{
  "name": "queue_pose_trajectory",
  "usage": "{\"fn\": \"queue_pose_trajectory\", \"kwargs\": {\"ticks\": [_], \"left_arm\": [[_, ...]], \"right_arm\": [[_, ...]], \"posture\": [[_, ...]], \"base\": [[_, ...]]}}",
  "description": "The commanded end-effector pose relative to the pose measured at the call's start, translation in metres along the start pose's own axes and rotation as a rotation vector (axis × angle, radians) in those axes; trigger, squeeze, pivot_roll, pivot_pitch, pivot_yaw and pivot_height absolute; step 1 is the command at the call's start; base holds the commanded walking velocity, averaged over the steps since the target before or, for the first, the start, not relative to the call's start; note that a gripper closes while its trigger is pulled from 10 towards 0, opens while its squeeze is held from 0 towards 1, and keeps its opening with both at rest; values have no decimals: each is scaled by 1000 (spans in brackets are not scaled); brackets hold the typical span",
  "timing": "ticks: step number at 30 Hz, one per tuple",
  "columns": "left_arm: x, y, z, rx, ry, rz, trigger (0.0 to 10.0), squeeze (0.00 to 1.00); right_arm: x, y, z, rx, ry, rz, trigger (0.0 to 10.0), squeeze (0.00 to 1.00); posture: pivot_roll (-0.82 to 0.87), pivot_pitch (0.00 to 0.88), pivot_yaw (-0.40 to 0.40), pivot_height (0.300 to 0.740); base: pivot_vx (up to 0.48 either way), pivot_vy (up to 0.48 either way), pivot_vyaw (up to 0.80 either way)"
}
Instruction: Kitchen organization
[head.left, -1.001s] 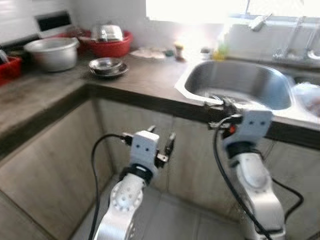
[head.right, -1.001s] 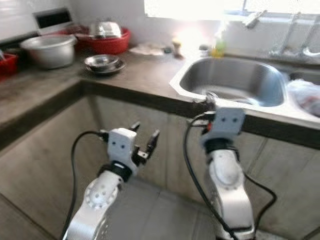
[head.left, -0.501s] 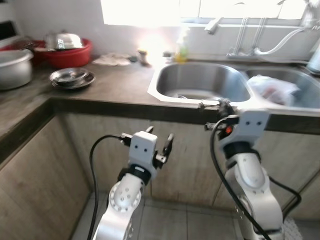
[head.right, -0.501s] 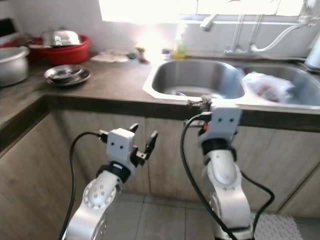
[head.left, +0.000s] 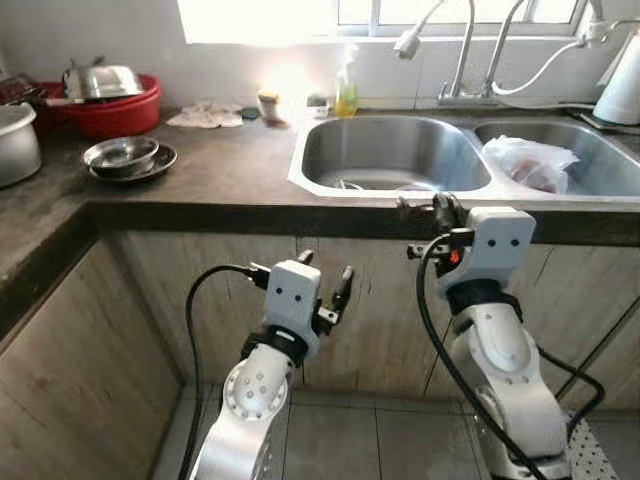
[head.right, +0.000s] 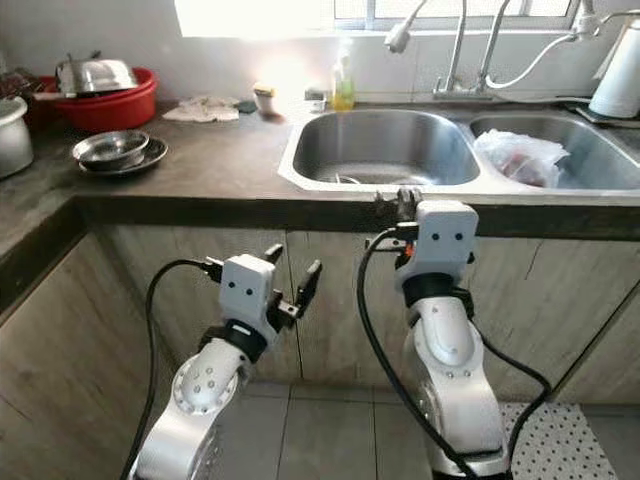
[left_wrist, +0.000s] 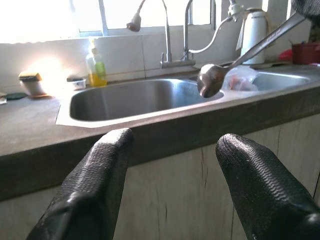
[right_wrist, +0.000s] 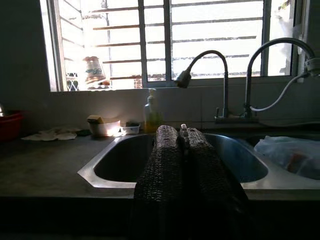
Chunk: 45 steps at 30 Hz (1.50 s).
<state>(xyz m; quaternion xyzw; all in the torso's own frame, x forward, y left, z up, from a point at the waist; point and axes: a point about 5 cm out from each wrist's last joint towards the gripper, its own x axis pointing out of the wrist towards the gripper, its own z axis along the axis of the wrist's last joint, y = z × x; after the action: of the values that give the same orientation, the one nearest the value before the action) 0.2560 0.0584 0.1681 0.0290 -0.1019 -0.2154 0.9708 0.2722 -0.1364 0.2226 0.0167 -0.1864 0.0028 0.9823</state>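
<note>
My right gripper (head.left: 441, 211) is at the counter's front edge, in front of the left sink basin (head.left: 395, 150), and is shut on a metal spoon (left_wrist: 210, 80). The spoon's bowl points toward my left side, level with the counter rim. In the right wrist view the two fingers (right_wrist: 165, 150) press together with a sliver of metal between them. My left gripper (head.left: 325, 268) hangs lower, in front of the cabinet doors, open and holding nothing. Its two black pads (left_wrist: 110, 155) stand wide apart in the left wrist view.
A plastic bag (head.left: 530, 160) lies in the right basin. On the dark counter (head.left: 230, 170) sit stacked steel bowls (head.left: 125, 157), a red tub with a steel lid (head.left: 105, 100), a grey pot (head.left: 12, 140), a soap bottle (head.left: 346, 95) and a white jug (head.left: 622, 85). Tiled floor (head.left: 350, 440) lies below.
The whole view has swung to the right along the counter, bringing the right basin and the bag into sight. Both arms keep the same pose and the same grip.
</note>
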Motion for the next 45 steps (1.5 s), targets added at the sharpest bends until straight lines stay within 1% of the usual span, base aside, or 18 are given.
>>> {"fn": "queue_pose_trajectory", "kwargs": {"ticks": [1,7,20,22,24,25,26,30,31,32,37,38,40,42,43,45], "left_arm": [[2,4,3,21,-10,11,10000,0],[1,7,1,21,-1,15,10000,0],[2,7,2,25,-2,19,10000,0],[2,8,3,30,-10,20,10000,0],[2,10,4,44,-39,20,10000,0],[2,11,5,48,-47,21,10000,0],[2,9,6,48,-53,20,10000,0],[2,6,6,37,-44,14,10000,0],[3,6,5,29,-31,15,10000,0],[3,6,5,29,-31,15,10000,0],[5,8,4,23,-23,25,10000,0],[6,8,4,22,-22,29,10000,0],[6,9,3,22,-15,39,10000,0],[6,9,3,22,-12,45,10000,0],[6,11,2,13,-6,61,10000,0],[6,12,1,17,-2,63,10000,0]], "right_arm": [[3,2,7,1,-32,11,10000,0],[7,-2,11,-9,-52,2,10000,0],[16,-7,18,-22,-81,3,10000,0],[18,-8,20,-37,-89,6,10000,0],[20,-9,21,-44,-94,8,10000,0],[24,-11,22,-51,-94,8,10000,0],[32,-14,24,-69,-93,12,10000,0],[43,-17,29,-116,-92,19,10000,0],[50,-20,31,-143,-87,20,10000,0],[50,-20,31,-143,-87,20,10000,0],[68,-27,32,-226,-27,42,10000,0],[74,-29,31,-249,3,54,10000,0],[80,-32,29,-260,41,67,10000,0],[82,-33,28,-265,57,74,10000,0],[86,-34,28,-273,71,85,10000,0],[89,-34,27,-274,85,98,10000,0]], "posture": [[31,15,-11,740],[33,17,-10,740],[34,19,-9,740],[33,19,-10,740],[30,18,-9,740],[30,18,-9,740],[27,17,-10,740],[28,18,-11,740],[29,17,-14,740],[29,17,-14,740],[30,16,-18,740],[32,16,-19,740],[32,14,-21,740],[32,14,-21,740],[34,14,-27,740],[36,15,-29,740]], "base": [[424,0,0],[421,0,0],[421,0,0],[420,0,0],[422,0,0],[424,0,0],[416,0,0],[417,0,0],[416,0,0],[416,0,0],[420,0,0],[409,0,0],[360,0,0],[334,0,0],[0,0,0],[0,0,0]]}}
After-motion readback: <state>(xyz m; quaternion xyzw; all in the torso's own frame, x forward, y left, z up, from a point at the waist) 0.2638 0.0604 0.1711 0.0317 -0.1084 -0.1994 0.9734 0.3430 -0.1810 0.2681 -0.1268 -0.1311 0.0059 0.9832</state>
